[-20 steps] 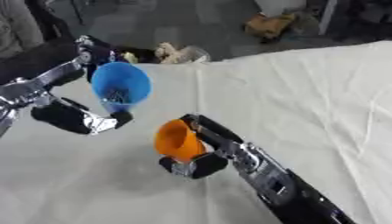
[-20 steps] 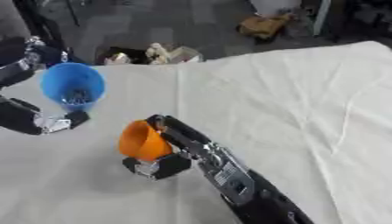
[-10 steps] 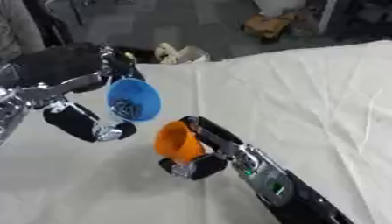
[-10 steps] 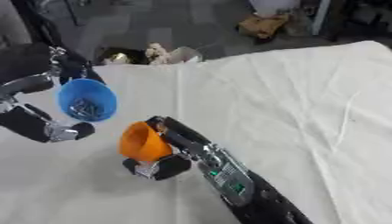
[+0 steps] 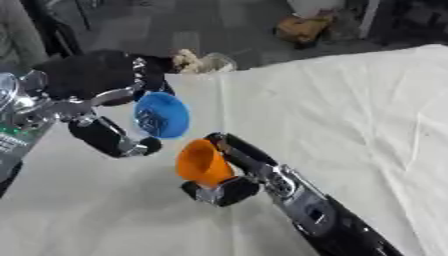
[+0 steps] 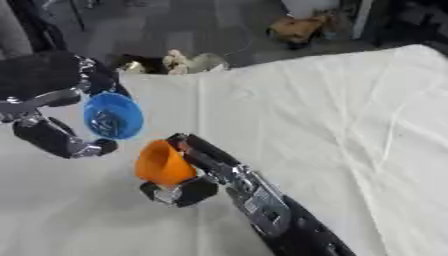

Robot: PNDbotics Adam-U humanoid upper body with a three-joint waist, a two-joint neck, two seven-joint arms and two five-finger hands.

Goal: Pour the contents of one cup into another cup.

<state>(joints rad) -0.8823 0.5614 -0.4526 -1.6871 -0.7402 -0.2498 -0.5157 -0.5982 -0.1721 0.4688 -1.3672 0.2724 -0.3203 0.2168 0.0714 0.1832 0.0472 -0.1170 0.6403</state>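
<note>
The blue cup (image 5: 161,115) is held in the left robot hand (image 5: 105,130) at the centre left of the frame, with the fingers and thumb curled round its base and side. The cup is tipped well over toward the frame's right, so that its long axis lies close to horizontal and its open mouth is turned toward the camera and the orange cup; small dark contents are seen inside it, but what they are cannot be told. The orange cup (image 5: 202,162) is held in the right robot hand (image 5: 226,186) just below and to the right of the blue cup, near the middle of the frame, with the fingers closed round its lower part. Its axis is tilted, the mouth being turned up and to the left toward the blue cup. The two cups are near each other but apart; the blue rim is set above and slightly left of the orange rim. Both cups are carried clear above the white-covered bench (image 5: 350,110). The pour is judged to depend on this one relation: the lower edge of the blue rim must be brought directly over the orange mouth, otherwise the contents may fall to the left of it onto the bench.
</note>
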